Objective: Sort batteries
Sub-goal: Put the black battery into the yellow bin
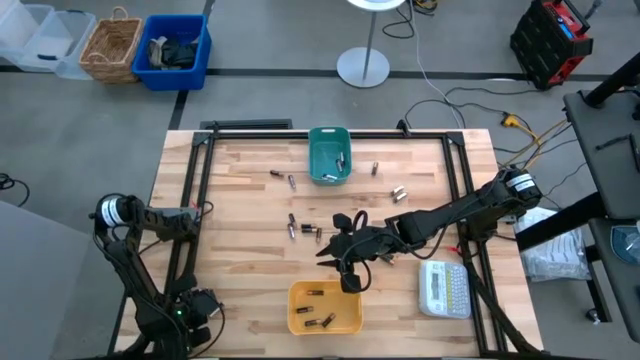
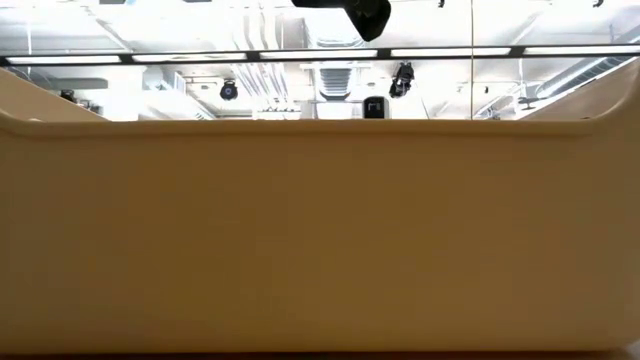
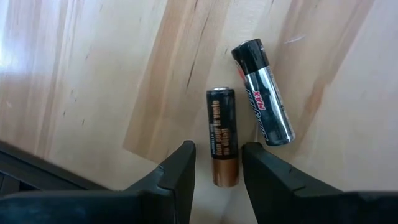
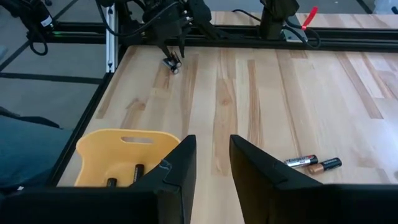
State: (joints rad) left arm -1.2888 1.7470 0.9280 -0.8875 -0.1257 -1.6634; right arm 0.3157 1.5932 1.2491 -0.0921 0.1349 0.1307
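Left wrist view: left hand (image 3: 219, 148) is down at table level, fingers spread and not clamped, one each side of the copper-banded battery (image 3: 222, 134). No squeeze yet, w/ slim gaps both sides. Just beside it, angled away, lies a silver-and-black battery (image 3: 263, 93), close enough that one finger (image 3: 264, 171) could nudge it on closing.

Handling call: these cells are stiff, smooth metal, light for this hand, and round, so they'll roll or squirt out if pinched off-centre. Best hold looks like across the barrel, mid-length, fingers square to the long axis. Right now the tips sit near one end, so I'd say push fwd a touch before closing.

High view puts that left hand (image 1: 200, 210) at the table's left edge, on the wooden table (image 1: 240, 270).

Right hand (image 1: 350, 280) hangs over the back rim of the yellow bin (image 1: 300, 322), released, nothing between its fingers. A few cells already lie in the bin. Right wrist view shows two more batteries (image 4: 313, 163) lying side by side on the wood.

Farther out: loose cells (image 1: 300, 228) mid-table, others nearer the green bin (image 1: 325, 140), which holds a couple. White label maker (image 1: 443, 288) sits at the right, not part of the sort. Plenty left to do.
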